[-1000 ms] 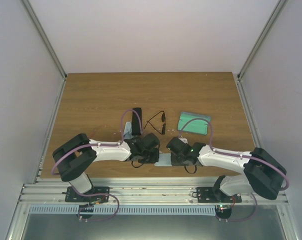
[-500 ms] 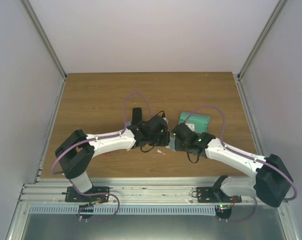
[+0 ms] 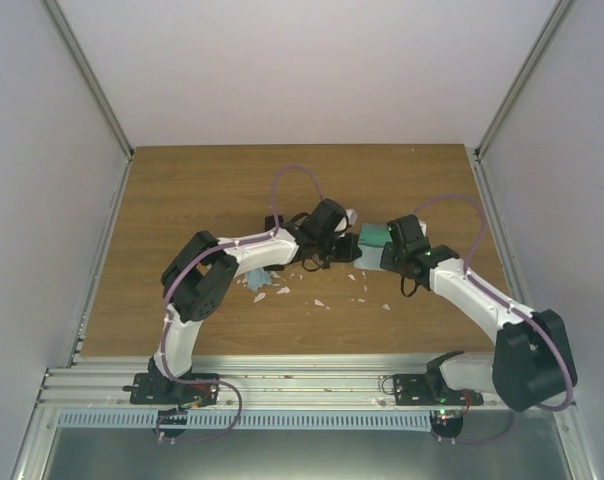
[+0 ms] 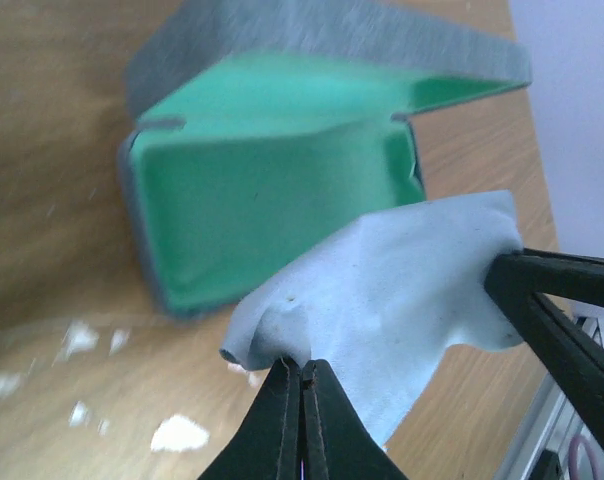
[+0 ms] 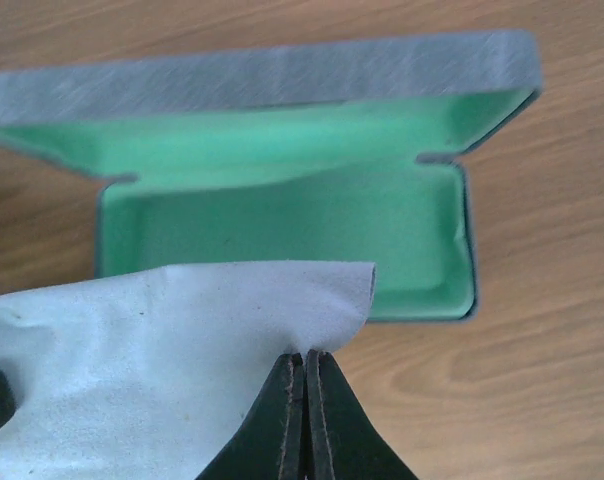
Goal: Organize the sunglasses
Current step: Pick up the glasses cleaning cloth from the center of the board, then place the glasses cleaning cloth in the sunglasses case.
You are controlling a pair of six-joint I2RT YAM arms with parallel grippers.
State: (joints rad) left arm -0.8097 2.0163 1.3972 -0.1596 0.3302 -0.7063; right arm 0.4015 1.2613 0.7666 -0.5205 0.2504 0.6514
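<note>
The sunglasses are not showing clearly in any view; from above, the dark shapes under the left arm's wrist are too tangled to tell apart, so I cannot tell where they are lying. What is showing plainly is a pale blue cloth (image 4: 382,290), which is hanging stretched between the two tools. The left tool (image 4: 302,372) is pinching one bunched corner of it with its fingers pressed together, and the right tool (image 5: 304,358) is clamping the opposite edge in the same way. Just beyond the cloth, a grey case (image 5: 282,215) with a bright green lining is lying open on the bench (image 3: 202,190), its lid tipping back. From above, both arms are reaching toward the middle of the bench and meeting beside this case. White flecks (image 3: 320,302) are lying scattered on the wood nearer the arms' bases, and a small bluish scrap (image 3: 258,281) is sitting beside the left forearm.
</note>
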